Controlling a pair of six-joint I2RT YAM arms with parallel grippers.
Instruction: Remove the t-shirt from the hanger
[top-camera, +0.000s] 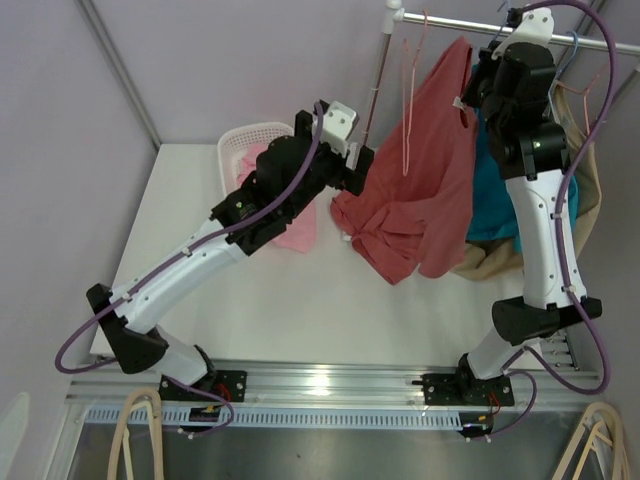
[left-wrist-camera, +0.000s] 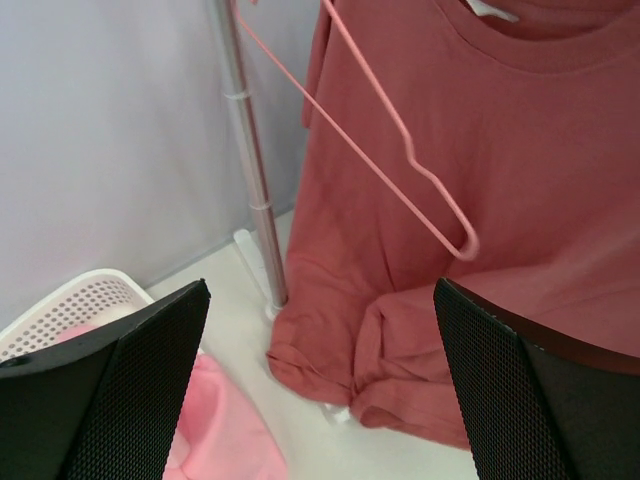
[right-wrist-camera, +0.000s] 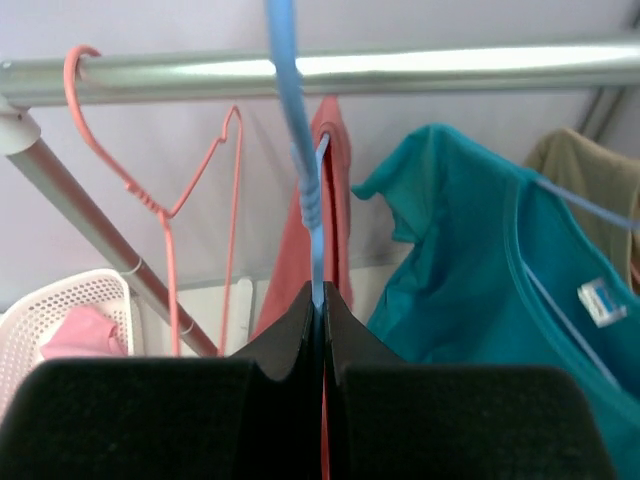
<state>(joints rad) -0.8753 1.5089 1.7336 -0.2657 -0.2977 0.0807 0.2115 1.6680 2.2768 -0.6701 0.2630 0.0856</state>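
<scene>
Red t-shirt (top-camera: 430, 180) hangs upper middle of frame, bottom bunched on table (top-camera: 300, 300); right gripper (right-wrist-camera: 318, 300) up at rail (right-wrist-camera: 450, 65), jaws pinched shut on blue hanger (right-wrist-camera: 300, 150); left gripper (left-wrist-camera: 318, 300) wide open, holds nothing, just left of t-shirt

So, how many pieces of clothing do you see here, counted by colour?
Red t-shirt: 1
Teal shirt: 1
Beige garment: 1
Pink garment, by the white basket: 1
Total: 4
</scene>
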